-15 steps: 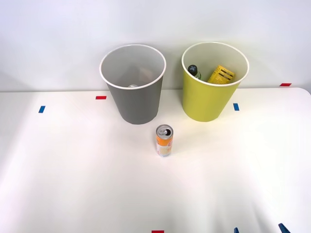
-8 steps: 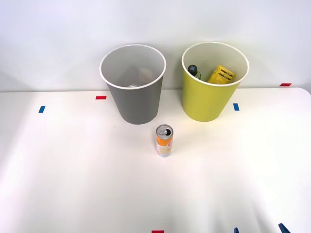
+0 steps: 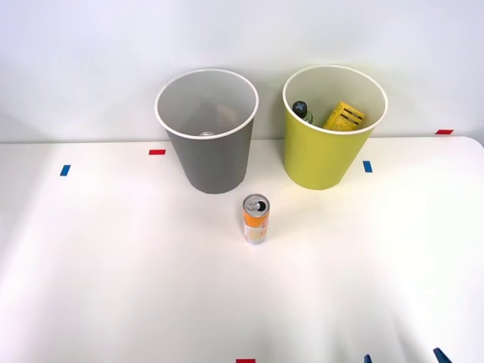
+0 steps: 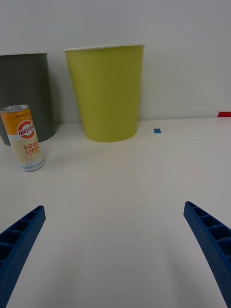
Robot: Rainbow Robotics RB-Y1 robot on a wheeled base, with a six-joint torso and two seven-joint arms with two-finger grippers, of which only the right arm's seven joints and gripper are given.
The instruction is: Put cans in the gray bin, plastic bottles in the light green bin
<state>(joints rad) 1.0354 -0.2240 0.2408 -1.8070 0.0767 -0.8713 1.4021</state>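
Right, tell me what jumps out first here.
An orange can stands upright alone on the white table, just in front of two bins at the wall. The gray bin sits on the left, and the light green bin, on the right, holds a dark-capped bottle and a yellow ribbed item.

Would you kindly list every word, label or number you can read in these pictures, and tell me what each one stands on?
"GOOD LUCK": on the orange can, lower half, in the right wrist view.
Red round logo with white characters above it: too small to read surely.
Black marks on the yellow ribbed item in the light green bin: unreadable.
Gray bin: no text.
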